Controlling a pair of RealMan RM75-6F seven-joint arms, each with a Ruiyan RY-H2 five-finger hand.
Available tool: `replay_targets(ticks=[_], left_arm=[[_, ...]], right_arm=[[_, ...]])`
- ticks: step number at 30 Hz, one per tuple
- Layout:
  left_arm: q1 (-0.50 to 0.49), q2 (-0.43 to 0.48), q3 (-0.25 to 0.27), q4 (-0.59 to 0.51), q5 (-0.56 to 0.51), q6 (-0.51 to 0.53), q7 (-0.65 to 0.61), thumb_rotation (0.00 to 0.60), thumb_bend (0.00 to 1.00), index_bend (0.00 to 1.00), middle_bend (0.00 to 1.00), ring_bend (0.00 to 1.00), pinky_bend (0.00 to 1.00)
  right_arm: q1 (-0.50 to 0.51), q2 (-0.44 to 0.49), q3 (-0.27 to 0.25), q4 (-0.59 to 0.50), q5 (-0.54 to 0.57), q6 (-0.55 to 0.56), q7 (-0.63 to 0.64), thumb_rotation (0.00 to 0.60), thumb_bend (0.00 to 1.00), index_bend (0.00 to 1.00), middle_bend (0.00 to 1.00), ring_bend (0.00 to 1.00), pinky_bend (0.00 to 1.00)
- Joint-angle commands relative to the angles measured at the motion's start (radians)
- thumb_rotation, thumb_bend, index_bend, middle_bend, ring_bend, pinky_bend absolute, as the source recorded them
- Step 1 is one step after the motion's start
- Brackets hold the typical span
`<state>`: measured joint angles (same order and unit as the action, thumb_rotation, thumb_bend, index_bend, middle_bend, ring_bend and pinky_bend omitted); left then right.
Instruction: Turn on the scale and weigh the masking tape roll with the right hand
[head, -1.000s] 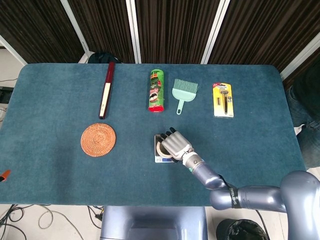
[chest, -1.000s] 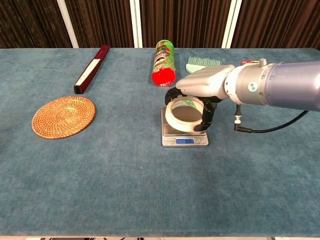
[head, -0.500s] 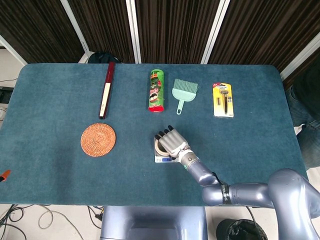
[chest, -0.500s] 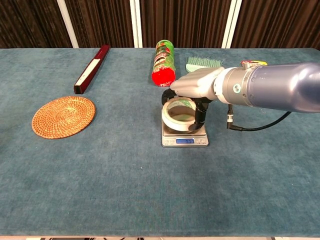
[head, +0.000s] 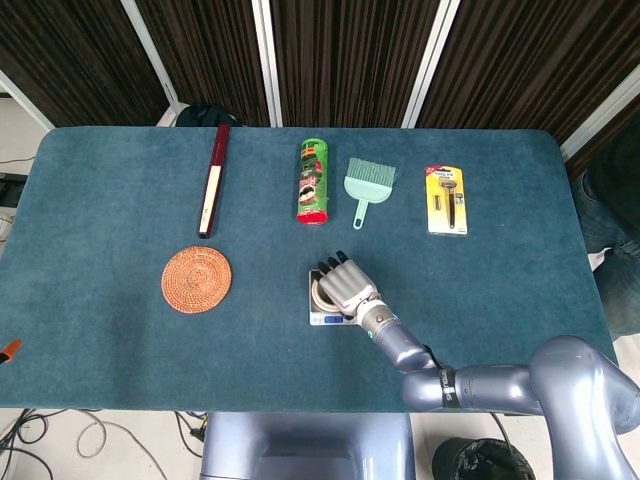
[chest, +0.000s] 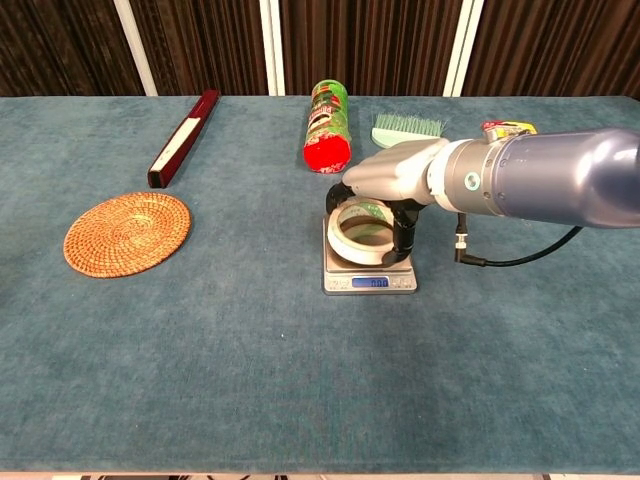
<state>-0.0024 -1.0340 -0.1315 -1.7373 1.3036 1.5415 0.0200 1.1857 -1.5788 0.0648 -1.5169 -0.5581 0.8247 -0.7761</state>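
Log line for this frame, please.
phase: weighing | right hand: over and around tape roll | roll: on scale | display: lit, unreadable | left hand: not in view

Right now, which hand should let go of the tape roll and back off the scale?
Right. The right hand already holds the masking tape roll on the scale, whose display is lit. The left hand is not in view.

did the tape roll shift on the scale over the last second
Yes: the masking tape roll slid slightly left on the scale, held by the right hand.
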Motion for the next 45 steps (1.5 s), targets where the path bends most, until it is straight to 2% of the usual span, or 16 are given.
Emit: replay_targets(ticks=[1,17,24,29,32,35,41,45], left_arm=[[0.0,0.001,0.0,0.0,0.0,0.0,-0.001,0.6,0.0,0.0,0.0,0.0,0.0],[0.0,0.001,0.0,-0.001,0.0,0.0,0.001,0.6,0.0,0.0,0.0,0.0,0.0],[0.0,0.0,0.0,0.0,-0.002,0.0,0.005,0.6,0.0,0.0,0.0,0.0,0.0],[0.001,0.0,0.0,-0.003,-0.001,0.004,0.006,0.6,0.0,0.0,0.0,0.0,0.0],[0.002,-0.002,0.001,-0.005,0.0,0.006,0.01,0.6,0.0,0.0,0.0,0.0,0.0],[0.0,-0.007,0.005,-0.008,0.006,0.005,0.022,0.6,0.0,0.0,0.0,0.0,0.0],[-0.004,-0.015,0.01,-0.009,0.006,-0.003,0.041,0.6,0.0,0.0,0.0,0.0,0.0],[-0.004,-0.015,0.009,-0.01,0.008,0.0,0.039,0.6,0.0,0.0,0.0,0.0,0.0]], right_arm=[[0.002,-0.002,-0.002,0.005,0.007,0.003,-0.002,0.6,0.36,0.13,0.1,0.1,0.09],[0.009,0.025,-0.013,-0.036,0.015,0.013,-0.006,0.6,0.36,0.09,0.07,0.07,0.06],[-0.036,0.145,-0.004,-0.167,-0.052,0.119,0.025,0.6,0.36,0.06,0.07,0.07,0.06],[-0.143,0.304,-0.041,-0.331,-0.176,0.238,0.102,0.6,0.36,0.05,0.07,0.07,0.04],[-0.228,0.387,-0.083,-0.4,-0.302,0.326,0.163,0.6,0.36,0.05,0.07,0.07,0.04],[-0.341,0.462,-0.153,-0.446,-0.472,0.455,0.227,0.6,0.36,0.05,0.07,0.07,0.04],[-0.543,0.525,-0.242,-0.443,-0.729,0.702,0.376,0.6,0.36,0.04,0.07,0.07,0.04],[-0.659,0.533,-0.275,-0.392,-0.801,0.828,0.418,0.6,0.36,0.04,0.07,0.07,0.04]])
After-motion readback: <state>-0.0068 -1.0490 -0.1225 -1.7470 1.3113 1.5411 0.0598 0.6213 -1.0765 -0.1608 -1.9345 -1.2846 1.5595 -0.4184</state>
